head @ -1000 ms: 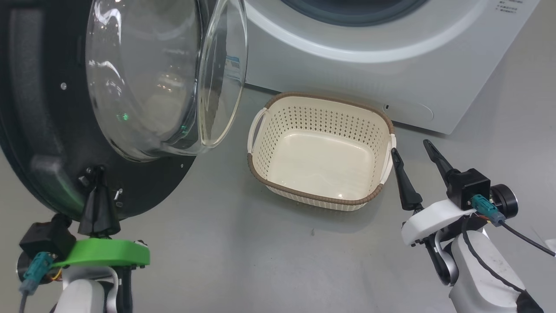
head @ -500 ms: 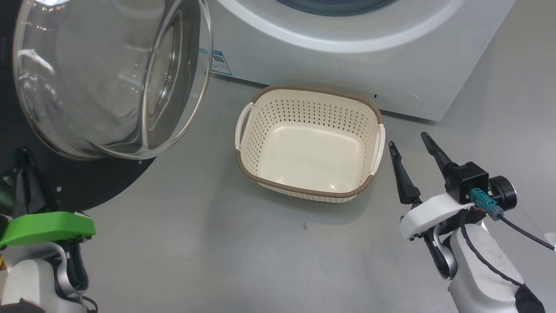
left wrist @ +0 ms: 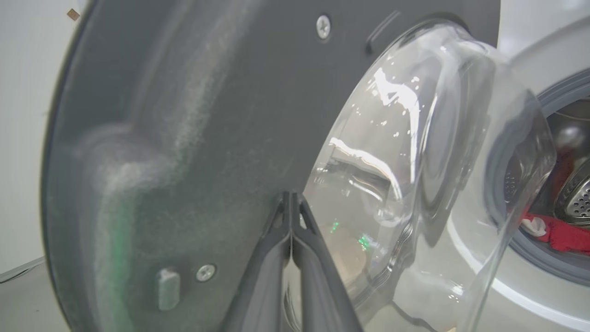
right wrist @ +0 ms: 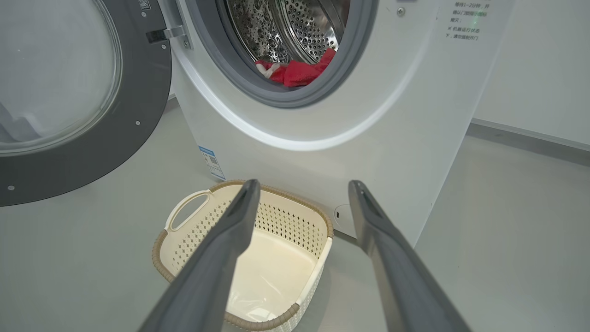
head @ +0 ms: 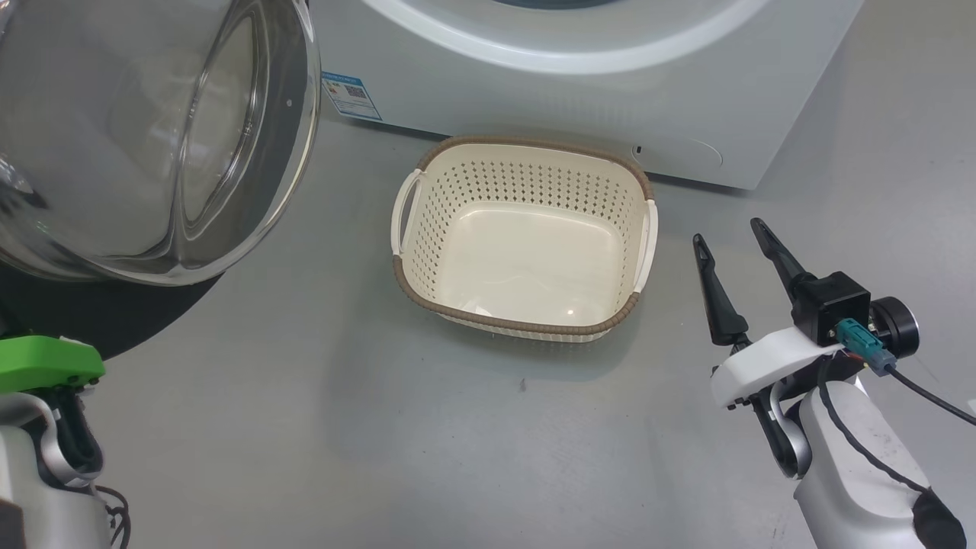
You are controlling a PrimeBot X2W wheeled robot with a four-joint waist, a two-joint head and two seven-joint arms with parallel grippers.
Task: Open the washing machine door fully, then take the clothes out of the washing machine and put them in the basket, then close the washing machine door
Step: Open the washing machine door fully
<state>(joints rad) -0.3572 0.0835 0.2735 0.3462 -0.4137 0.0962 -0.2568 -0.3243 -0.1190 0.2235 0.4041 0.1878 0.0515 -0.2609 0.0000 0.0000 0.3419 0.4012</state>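
Already the door [right wrist: 138, 115] stood open before the left gripper's [left wrist: 291, 196] pressed-together fingers [left wrist: 276, 249]; clothes [right wrist: 302, 73] lay beyond the right gripper's [right wrist: 304, 184] spread fingers [right wrist: 221, 240].

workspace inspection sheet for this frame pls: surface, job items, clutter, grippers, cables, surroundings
Surface: grey floor, one small dark speck in front of the basket.
Door: washing machine door swung open, left of the drum opening.
Machine: washing machine upright, drum exposed.
Clothes: red clothes in the drum, at the opening's lower edge.
Basket: basket on the floor before the machine, empty.
Clutter: nothing seen.
Left gripper: left gripper shut, tips at the door's dark inner face; contact cannot be told.
Right gripper: right gripper open, empty, right of the basket.
Cables: black cable with teal plug at the right wrist, hanging free.
Surroundings: white wall with grey skirting.
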